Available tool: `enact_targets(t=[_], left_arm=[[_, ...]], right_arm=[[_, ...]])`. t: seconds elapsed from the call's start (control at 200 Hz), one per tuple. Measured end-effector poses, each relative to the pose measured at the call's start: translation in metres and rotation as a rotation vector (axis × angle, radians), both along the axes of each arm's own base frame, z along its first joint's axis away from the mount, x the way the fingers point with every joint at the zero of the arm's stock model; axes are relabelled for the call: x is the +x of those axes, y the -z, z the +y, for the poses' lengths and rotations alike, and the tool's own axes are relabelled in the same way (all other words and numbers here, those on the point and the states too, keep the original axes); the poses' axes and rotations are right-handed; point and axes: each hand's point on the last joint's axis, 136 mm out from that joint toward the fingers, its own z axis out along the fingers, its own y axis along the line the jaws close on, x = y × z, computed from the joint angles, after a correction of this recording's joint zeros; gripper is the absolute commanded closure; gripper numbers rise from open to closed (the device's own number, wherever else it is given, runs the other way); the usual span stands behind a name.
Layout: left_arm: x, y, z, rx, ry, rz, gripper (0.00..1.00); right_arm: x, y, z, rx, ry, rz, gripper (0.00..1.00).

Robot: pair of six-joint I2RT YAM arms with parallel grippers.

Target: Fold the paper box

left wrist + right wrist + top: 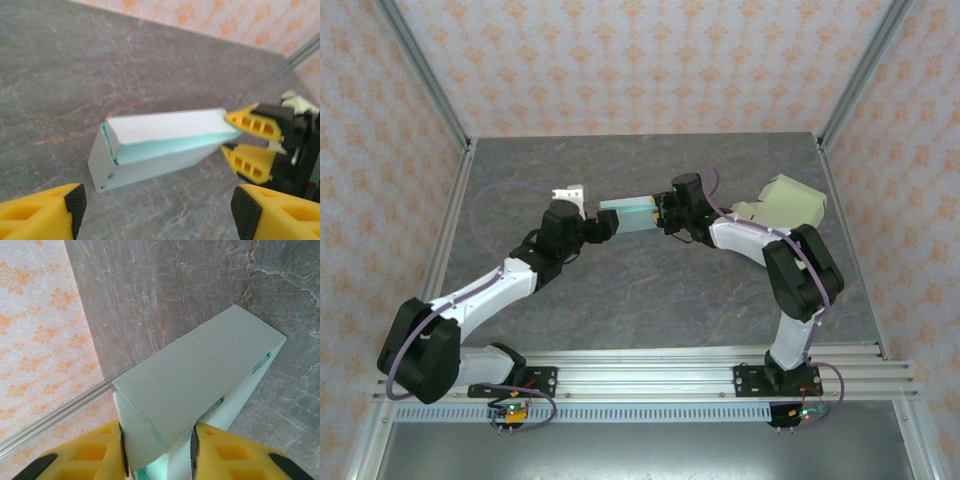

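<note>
Nearest to the arm bases, well on the near side of the paper box (pixel 632 215), a ribbed aluminium rail (pixel 650 370) runs along the edge of the table (pixel 650 290). The table top is grey and looks like stone, with thin rusty and white veins.

The left hand (pixel 159 204) stands just beside the left end of the paper box and is open. Its two yellow fingers with black rubber pads (pixel 75 202) are wide apart and do not touch the box.

The box is long with flat sides, made of smooth pale card, whitish outside and more mint-green inside. Its left end is closed by a flat panel. Whether its lower edge touches the table I cannot tell.

The right hand (pixel 157 452) grips the right end of the box, with its yellow ribbed fingers pressed on two opposite faces.

Just beyond the left end of the box is a small white angular piece (pixel 568 193); what it is I cannot tell. Farther to the right of the box lies a second carton (pixel 790 203), cream-green and bulky. Behind everything stands a wall (pixel 620 60) with an orange flower pattern.
</note>
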Motion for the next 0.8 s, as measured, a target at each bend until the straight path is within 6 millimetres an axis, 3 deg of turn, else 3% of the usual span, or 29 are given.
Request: enact_targets(t=[0.105,0.19,0.415,0.801], left_arm=[[0.017,0.000,0.025,-0.043,-0.087,0.020,0.12],[0.034,0.015,0.039,-0.044,-0.140,0.063,0.12],[0.050,0.077,0.031,-0.022,-0.132,0.189,0.22],[0.045,0.083,0.030,-0.068,-0.145,0.073,0.25]], right_arm=[[0.000,0.000,0.000,-0.011,-0.005,-0.008,0.67],[0.000,0.000,0.000,-0.018,-0.010,-0.014,0.67],[0.001,0.003,0.000,-0.027,-0.016,-0.016,0.67],[0.013,-0.006,-0.001,-0.114,-0.053,-0.029,0.58]])
